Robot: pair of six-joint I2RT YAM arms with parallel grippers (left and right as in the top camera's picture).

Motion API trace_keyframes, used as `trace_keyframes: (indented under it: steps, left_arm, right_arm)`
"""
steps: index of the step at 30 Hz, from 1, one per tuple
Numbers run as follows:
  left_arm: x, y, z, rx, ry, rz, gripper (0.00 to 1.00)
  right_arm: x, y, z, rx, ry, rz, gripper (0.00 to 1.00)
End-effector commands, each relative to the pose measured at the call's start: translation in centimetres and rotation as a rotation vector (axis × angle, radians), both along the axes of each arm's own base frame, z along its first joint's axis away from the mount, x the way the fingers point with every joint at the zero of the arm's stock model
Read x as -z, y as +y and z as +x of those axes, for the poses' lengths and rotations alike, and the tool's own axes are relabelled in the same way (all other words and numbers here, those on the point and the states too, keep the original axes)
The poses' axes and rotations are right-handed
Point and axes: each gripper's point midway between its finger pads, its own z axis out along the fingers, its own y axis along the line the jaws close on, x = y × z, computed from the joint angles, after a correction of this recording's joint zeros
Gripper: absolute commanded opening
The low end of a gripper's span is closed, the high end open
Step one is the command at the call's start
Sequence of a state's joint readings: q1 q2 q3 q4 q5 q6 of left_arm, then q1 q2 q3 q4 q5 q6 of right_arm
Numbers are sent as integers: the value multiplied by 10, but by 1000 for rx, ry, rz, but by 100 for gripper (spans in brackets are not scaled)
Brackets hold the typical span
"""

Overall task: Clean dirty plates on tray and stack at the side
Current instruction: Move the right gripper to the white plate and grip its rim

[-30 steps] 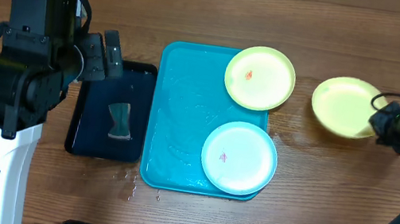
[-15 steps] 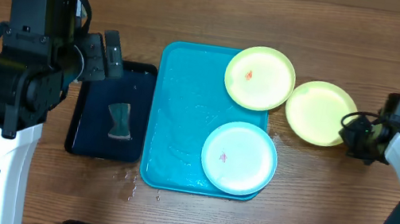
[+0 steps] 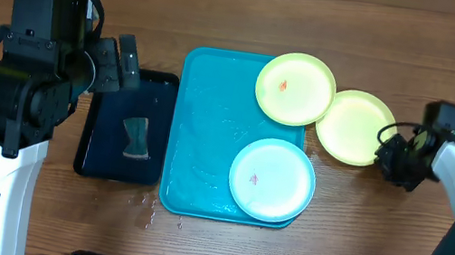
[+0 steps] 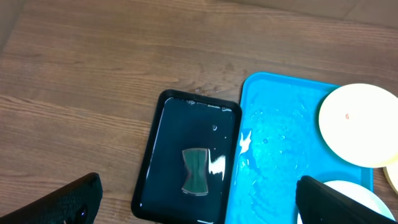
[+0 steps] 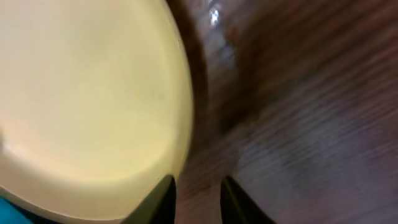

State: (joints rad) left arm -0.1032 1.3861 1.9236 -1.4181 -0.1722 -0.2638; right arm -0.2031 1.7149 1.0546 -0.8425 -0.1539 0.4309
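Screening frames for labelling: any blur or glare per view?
Overhead: sharp, evenly lit, wet sheen on the turquoise tray. Left wrist: sharp, white glare patch on the dark tray. Right wrist: blurred throughout, the yellow-green plate and table grain smeared.

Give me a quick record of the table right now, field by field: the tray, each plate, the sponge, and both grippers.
tray: turquoise, wet-looking, holds two plates
green plate on tray: top right corner, red smear
blue plate: bottom right corner of tray, red smear
green plate off tray: on the table right of the tray, no smear seen
sponge: in the dark tray, left of the turquoise one
left gripper: open, above the dark tray
right gripper: at the off-tray plate's right rim, jaws slightly apart
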Motion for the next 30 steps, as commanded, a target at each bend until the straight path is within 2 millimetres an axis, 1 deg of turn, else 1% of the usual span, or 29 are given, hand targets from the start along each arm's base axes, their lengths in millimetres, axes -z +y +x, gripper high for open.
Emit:
trace_keyframes:
  steps: [1,3,4,5,8,14,24,27,30]
  left_arm:
    - [-1,-2,1,-10,-4,-18,100]
    - [-1,-2,1,-11,-4,-18,100]
    - [-1,-2,1,-11,-4,-18,100]
    - [-1,-2,1,-11,-4,-18,100]
    - [-1,-2,1,-11,-4,-18,100]
    - [-1,-2,1,-11,-4,-18,100]
    - [-1,-2,1,-11,-4,-18,100]
    - [-1,-2,1,-11,-4,-18,100]
    - [-1,-2,1,-10,-4,-18,100]
  right_arm:
    - [-70,12,36,-107,-153,63,27]
    - [-89,20,29,-138,-123,99,29]
    - [-94,24,24,-150,-99,108,29]
    - [-97,28,16,-158,-67,116,30]
    - [-94,36,-1,-169,5,135,31]
    - [-76,60,-29,-235,114,158,31]
    - [-31,110,-67,-400,207,170,31]
    - [-20,122,-77,-444,222,165,31]
    - [-12,127,-84,-459,233,164,31]
